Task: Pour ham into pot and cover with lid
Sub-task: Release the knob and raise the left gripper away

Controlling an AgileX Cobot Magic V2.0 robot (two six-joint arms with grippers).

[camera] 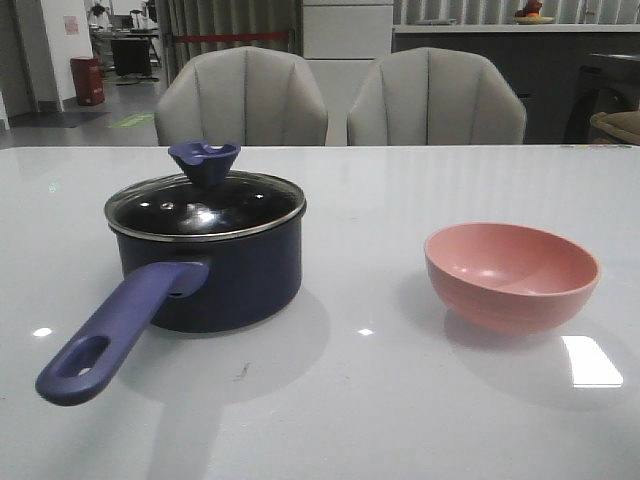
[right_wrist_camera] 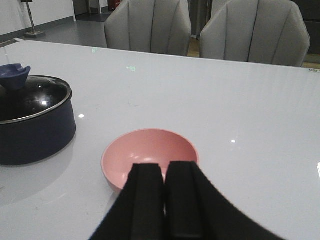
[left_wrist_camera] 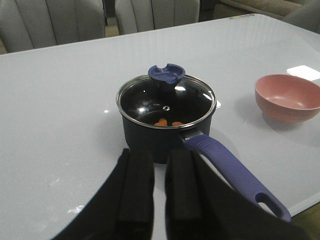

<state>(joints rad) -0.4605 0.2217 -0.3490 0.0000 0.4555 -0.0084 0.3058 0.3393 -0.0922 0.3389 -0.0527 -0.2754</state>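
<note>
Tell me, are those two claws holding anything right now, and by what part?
Nothing is held. The left gripper and right gripper are both nearly closed on air, clear of the pot and pink bowl.

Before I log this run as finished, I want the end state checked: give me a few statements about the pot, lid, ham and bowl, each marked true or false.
1. The lid sits on the pot. True.
2. The ham lies in the bowl. False: the bowl is empty; orange slices show through the glass inside the pot.
3. The right fingers grip the bowl. False: they are shut, holding nothing.
4. The pot's handle points toward the robot. True.
5. The bowl is tipped on its side. False: it stands upright.
</note>
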